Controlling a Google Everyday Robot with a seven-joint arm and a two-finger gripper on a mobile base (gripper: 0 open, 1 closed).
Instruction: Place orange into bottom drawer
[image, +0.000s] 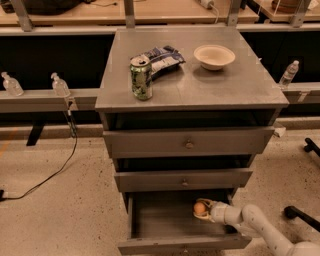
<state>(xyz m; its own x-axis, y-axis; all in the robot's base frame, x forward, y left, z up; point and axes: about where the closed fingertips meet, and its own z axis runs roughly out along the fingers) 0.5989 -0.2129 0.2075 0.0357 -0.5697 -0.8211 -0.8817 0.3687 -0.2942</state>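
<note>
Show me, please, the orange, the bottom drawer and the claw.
orange (200, 208): camera view, its middle.
bottom drawer (165, 245): camera view, front panel.
claw (199, 209): camera view, between fingertips gripping the orange, inside the drawer.

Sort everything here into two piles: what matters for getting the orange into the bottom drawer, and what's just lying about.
Job in hand: orange, gripped by the hand inside the open bottom drawer.

Lying about: green can, snack bag and white bowl on the cabinet top; top drawer; middle drawer.
</note>
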